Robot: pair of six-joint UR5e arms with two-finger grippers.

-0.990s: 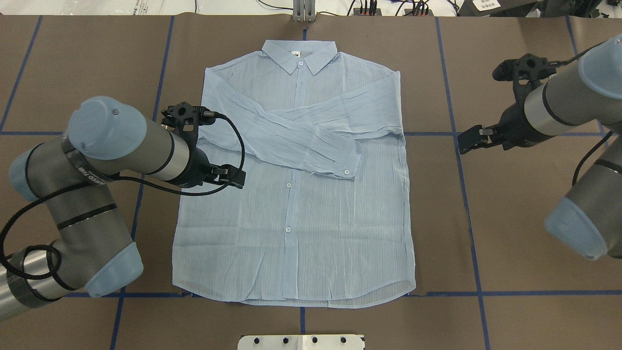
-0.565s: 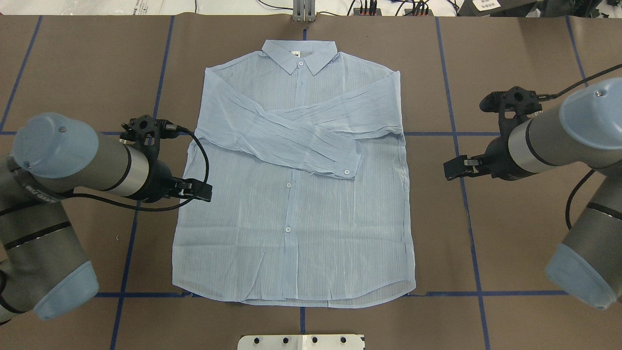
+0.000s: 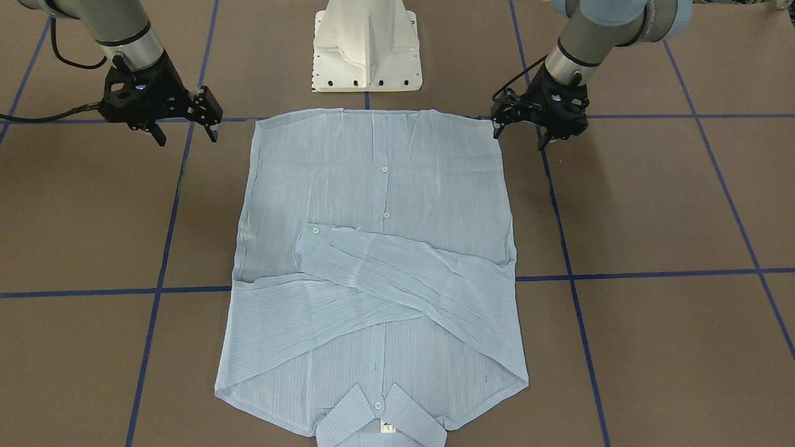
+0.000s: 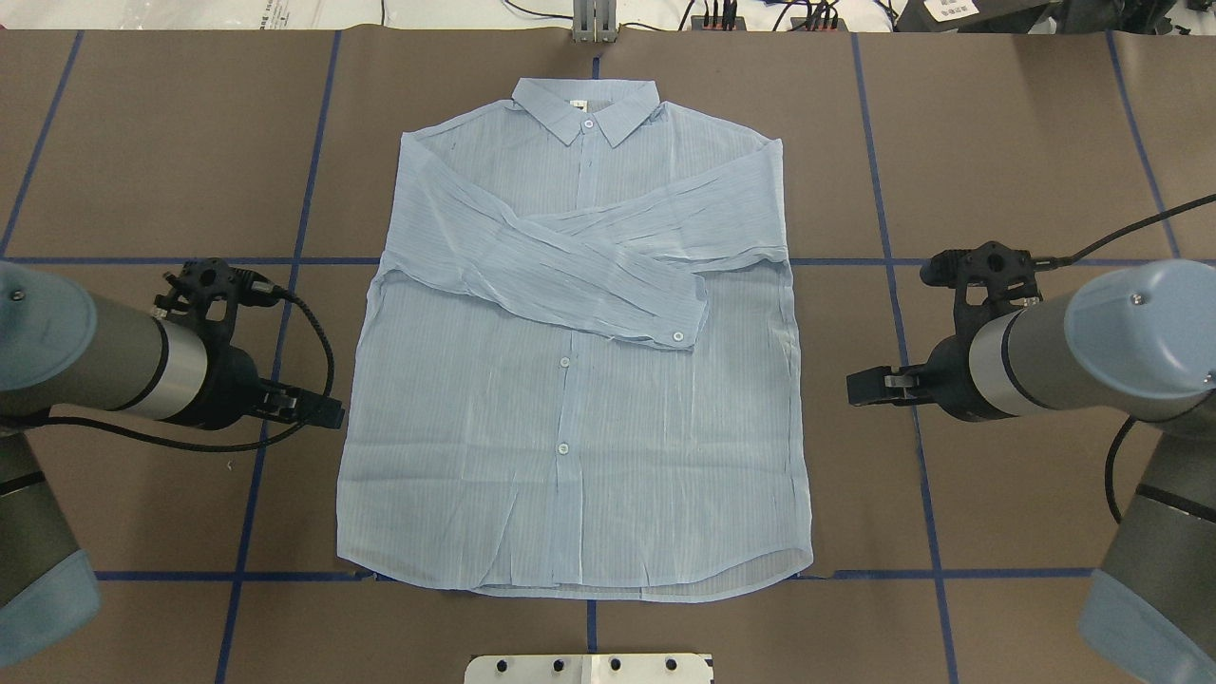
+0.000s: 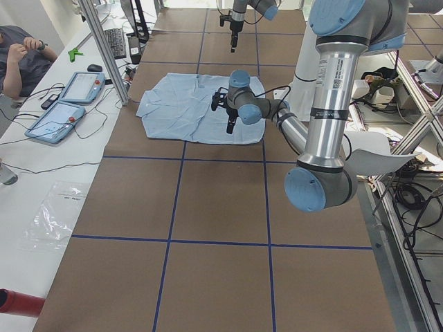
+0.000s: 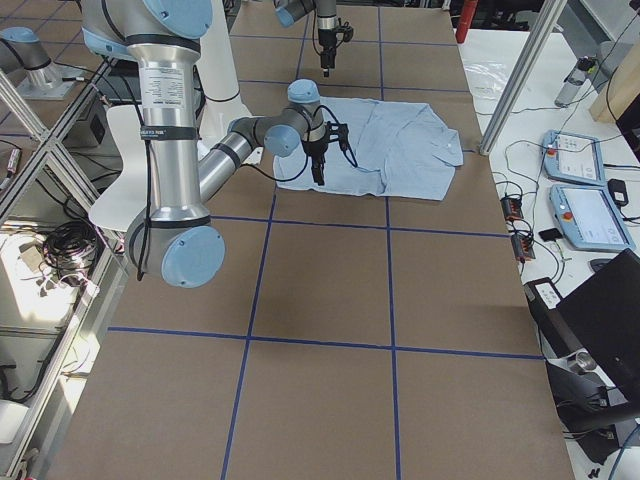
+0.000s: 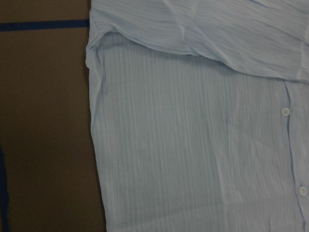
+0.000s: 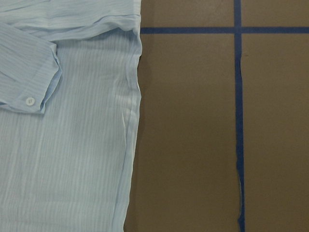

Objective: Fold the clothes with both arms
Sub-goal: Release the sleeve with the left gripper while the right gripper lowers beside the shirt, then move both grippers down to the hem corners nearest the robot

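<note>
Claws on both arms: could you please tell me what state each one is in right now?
Left claw: open, holding nothing.
Right claw: open, holding nothing.

A: Near side, the left arm point(image 5: 325, 97) stands tall, its elbow low, its forearm reaching out to the pale blue shirt point(image 5: 181, 107).

B: And the left gripper point(image 5: 229, 126) hangs pointing down, right at the shirt's near edge. The fingers are wide open.

A: At the far end, the right gripper point(image 5: 232, 38) points down over bare brown table point(image 5: 214, 207), beyond the shirt.

B: Off to the side, a tablet point(image 5: 82, 86) and a 2nd tablet point(image 5: 54, 119) lie on the white bench point(image 5: 28, 180). A person point(image 5: 15, 59) sits behind them, and a clear plastic bag point(image 5: 59, 213) lies nearer us.
</note>
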